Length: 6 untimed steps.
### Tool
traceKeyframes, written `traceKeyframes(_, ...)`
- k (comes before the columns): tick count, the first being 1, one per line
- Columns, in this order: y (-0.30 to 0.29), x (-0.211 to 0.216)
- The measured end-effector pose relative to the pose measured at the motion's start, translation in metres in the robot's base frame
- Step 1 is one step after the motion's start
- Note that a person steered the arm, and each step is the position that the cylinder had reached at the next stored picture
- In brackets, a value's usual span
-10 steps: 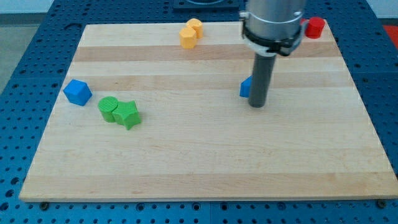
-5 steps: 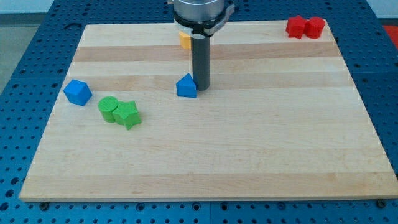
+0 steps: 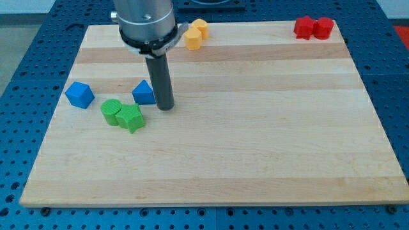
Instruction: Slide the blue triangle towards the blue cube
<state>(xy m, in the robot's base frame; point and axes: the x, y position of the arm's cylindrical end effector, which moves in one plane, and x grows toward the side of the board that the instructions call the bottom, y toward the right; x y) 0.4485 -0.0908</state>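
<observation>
The blue triangle (image 3: 144,93) lies on the wooden board at the view's left of centre. My tip (image 3: 165,107) stands right against its right side. The blue cube (image 3: 80,94) sits further to the view's left, near the board's left edge, about a block's width or two from the triangle.
A green cylinder (image 3: 111,111) and a green star (image 3: 131,117) lie just below the gap between the blue blocks. Two orange blocks (image 3: 195,33) sit at the view's top. Two red blocks (image 3: 314,27) sit at the top right corner. The board (image 3: 255,147) is light wood.
My tip has swept from the view's right to the left, pushing the blue triangle with it. The triangle now lies much closer to the blue cube. Other blocks have not moved.
</observation>
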Motion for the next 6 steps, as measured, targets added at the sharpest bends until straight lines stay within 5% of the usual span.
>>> traceKeyframes(3, -0.046, -0.035)
traceKeyframes(6, -0.025, -0.072)
